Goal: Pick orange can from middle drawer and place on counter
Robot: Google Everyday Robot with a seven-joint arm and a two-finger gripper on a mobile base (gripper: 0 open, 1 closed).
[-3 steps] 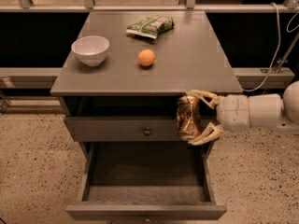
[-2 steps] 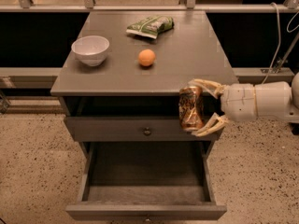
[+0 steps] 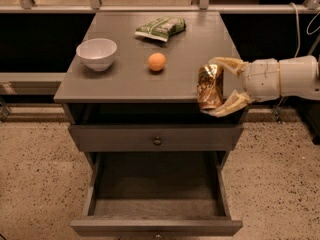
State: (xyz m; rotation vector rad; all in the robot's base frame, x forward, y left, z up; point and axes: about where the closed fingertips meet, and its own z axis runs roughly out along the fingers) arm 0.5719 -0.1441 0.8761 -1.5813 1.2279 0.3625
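The orange can [image 3: 210, 87] is a wrinkly coppery metal can, held upright in my gripper [image 3: 220, 87]. The gripper comes in from the right on a white arm and is shut on the can, one beige finger [image 3: 227, 62] above it and one below. The can hangs at the front right edge of the counter [image 3: 125, 79], overlapping its front lip. The middle drawer [image 3: 156, 189] stands pulled out below, and its grey floor shows nothing in it.
On the counter stand a white bowl [image 3: 96, 53] at the left, a smooth orange ball [image 3: 157, 61] in the middle and a green snack bag [image 3: 161, 27] at the back. A shut drawer front with a small knob [image 3: 157, 141] lies under the counter. Speckled floor surrounds the cabinet.
My gripper has lifted the can upward and slightly right, from beside the shut drawer front up to the level of the counter's front edge.
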